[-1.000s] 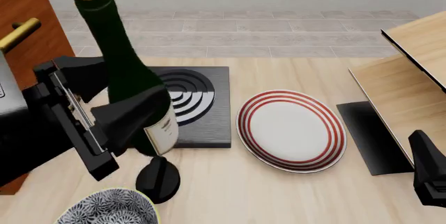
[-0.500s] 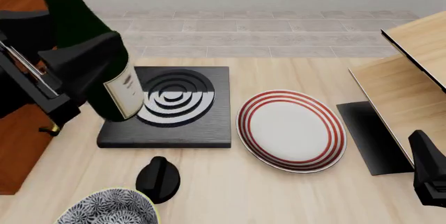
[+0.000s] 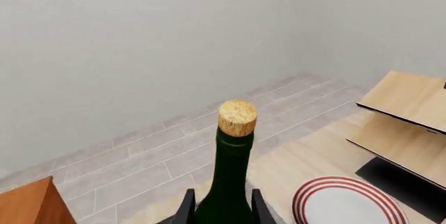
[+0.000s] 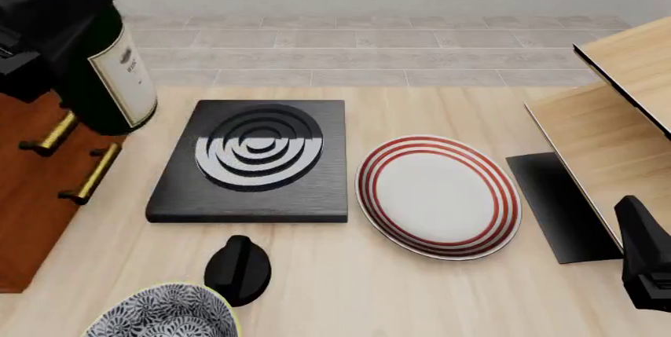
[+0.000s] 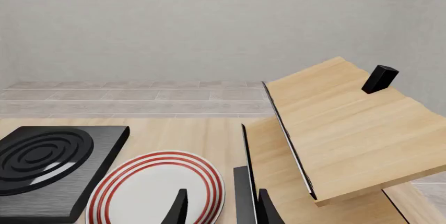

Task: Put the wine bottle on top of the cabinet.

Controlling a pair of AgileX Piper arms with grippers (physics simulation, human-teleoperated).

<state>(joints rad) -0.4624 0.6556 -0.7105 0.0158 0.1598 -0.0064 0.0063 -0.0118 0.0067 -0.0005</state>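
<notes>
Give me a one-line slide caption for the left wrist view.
Left gripper shut on the wine bottle, cork up, above the table with the red-ringed plate beyond.

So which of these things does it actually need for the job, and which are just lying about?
Needed for the job:
- wine bottle, held up in the left claw
- cabinet, where the bottle is to go

Just lying about:
- red-striped plate
- black slab with rings
- black knob
- patterned bowl
- pale wooden shelf
</notes>
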